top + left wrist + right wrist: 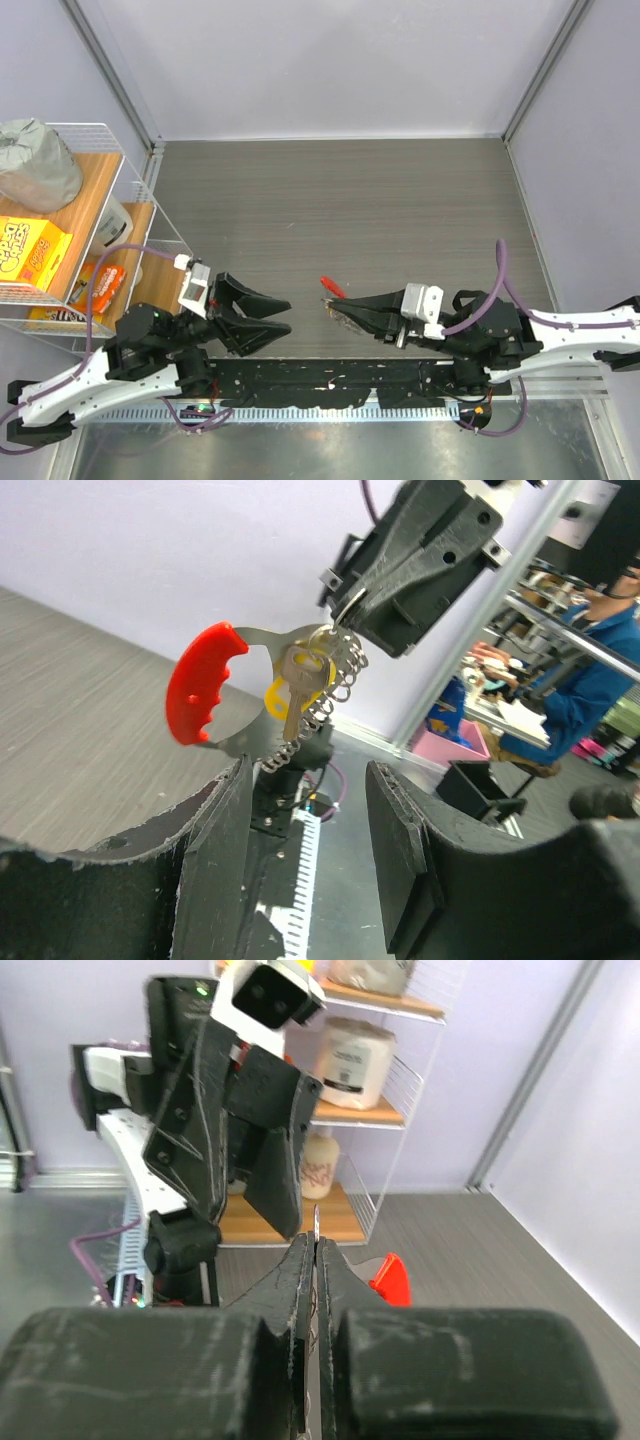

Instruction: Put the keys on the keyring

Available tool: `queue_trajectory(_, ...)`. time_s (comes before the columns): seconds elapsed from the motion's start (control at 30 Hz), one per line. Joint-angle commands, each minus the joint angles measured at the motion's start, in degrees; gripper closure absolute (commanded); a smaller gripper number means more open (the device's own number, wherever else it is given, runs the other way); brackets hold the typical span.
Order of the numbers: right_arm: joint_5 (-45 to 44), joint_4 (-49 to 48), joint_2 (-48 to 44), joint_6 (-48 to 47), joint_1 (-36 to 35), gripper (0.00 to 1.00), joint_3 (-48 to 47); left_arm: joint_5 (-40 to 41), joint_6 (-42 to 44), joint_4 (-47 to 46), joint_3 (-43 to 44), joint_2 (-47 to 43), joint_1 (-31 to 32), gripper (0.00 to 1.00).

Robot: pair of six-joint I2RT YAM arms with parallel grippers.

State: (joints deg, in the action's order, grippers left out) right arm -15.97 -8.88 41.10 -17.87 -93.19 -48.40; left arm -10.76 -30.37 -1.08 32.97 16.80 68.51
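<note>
the keyring (201, 684) was pinched by the right gripper (336, 304), the keys (293, 676) dangling from it toward 6 o'clock, while the left gripper (288, 315), at its 9 o'clock, was held spread.

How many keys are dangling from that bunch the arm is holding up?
1 that shows: a silvery key hanging on the keyring, just below the right gripper that pinches it. More could be hidden among the links.

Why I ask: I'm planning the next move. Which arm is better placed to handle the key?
Left. The left arm's fingers are open and empty, facing the keyring, where the key hangs. The right arm's fingers are shut on the keyring, holding it up, so they're occupied.
</note>
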Motion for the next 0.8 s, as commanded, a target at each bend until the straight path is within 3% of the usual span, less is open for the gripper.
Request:
queue_trajectory(0.0, -9.34, -5.53, -0.85, 1.52, 0.64, 0.94, 3.66, 10.23, 0.84, 4.07, -1.5, -2.55, -0.04, 0.46)
queue_trajectory(0.2, -16.46, -5.62, 0.03, 5.72, 4.75, 0.95, 8.76, 14.28, 0.14, 5.3, -2.38, -3.44, -0.04, 0.45)
queue_trajectory(0.53, -10.94, -4.13, 3.98, 17.77, 21.98, 0.94, 14.91, 13.93, -0.04, 6.18, -1.95, -2.73, 0.04, 0.45)
queue_trajectory(0.77, -6.36, -0.61, 11.96, 24.01, 32.0, 0.95, 14.83, 13.84, -0.22, 6.0, -2.3, -2.73, -0.04, 0.45)
